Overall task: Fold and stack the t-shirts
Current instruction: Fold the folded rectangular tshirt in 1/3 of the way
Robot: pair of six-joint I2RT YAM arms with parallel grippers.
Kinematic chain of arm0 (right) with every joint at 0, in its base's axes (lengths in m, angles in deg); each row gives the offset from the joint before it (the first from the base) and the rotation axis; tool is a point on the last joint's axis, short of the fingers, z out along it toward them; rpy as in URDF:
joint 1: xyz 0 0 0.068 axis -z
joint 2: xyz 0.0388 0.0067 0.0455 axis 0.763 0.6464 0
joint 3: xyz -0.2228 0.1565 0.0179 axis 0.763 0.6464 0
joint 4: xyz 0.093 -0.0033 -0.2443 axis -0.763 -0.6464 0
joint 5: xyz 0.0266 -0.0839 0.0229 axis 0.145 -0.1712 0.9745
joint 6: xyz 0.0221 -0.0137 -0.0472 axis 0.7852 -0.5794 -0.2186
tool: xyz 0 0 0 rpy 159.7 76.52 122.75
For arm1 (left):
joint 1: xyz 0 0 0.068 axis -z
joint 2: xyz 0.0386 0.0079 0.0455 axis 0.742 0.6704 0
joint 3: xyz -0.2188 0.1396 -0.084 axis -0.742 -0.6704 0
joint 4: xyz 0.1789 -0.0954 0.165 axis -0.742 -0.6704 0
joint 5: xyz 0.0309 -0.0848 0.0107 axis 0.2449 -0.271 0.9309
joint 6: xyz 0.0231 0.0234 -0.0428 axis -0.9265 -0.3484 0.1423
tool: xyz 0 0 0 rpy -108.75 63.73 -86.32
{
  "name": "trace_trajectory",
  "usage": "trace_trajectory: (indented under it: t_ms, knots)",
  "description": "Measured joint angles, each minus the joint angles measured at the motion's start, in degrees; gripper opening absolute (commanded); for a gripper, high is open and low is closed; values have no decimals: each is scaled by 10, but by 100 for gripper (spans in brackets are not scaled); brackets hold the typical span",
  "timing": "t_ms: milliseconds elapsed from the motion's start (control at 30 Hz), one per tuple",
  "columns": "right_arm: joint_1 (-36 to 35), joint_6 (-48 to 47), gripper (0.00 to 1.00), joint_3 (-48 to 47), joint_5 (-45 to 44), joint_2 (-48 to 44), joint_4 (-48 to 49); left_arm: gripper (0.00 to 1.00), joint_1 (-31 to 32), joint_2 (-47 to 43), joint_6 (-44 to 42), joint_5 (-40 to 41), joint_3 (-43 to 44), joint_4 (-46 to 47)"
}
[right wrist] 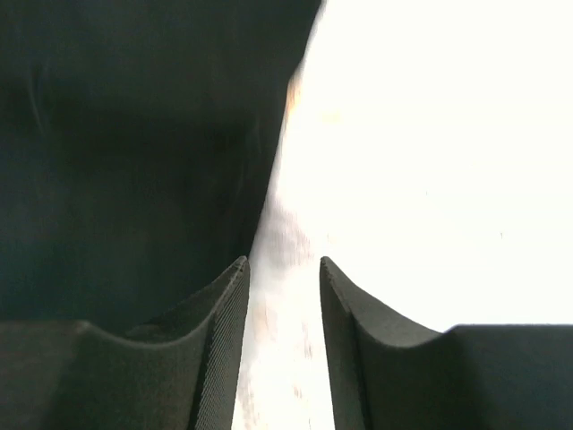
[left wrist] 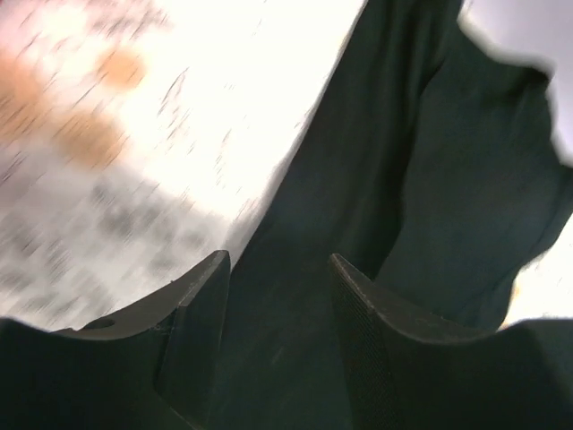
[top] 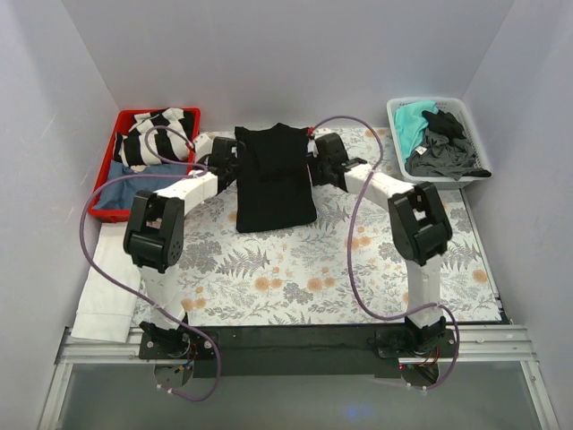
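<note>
A: Where is the black shirt [top: 273, 184]?
B: Far centre of the table [top: 295, 269], long axis near-to-far. The left gripper [top: 224, 163] flanks its left edge, the right gripper [top: 315, 159] its right, equally near, jaws spread.

Floral table [top: 295, 278] bearing black t-shirt [top: 273, 184]

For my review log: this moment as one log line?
black shirt: folded narrow, lying flat | left hand: open over shirt edge | right hand: open beside shirt edge
</note>
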Motion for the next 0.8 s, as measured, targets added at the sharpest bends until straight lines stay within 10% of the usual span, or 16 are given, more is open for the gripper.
trace_trajectory:
  t_ms: [333,800]
  knots:
    - [-4,8,59,310,106,-276,52,53,0,-261,-38,-103,-283,77]
    - [-5,25,59,417,219,-274,174,52,-7,-301,-30,-233,-482,282]
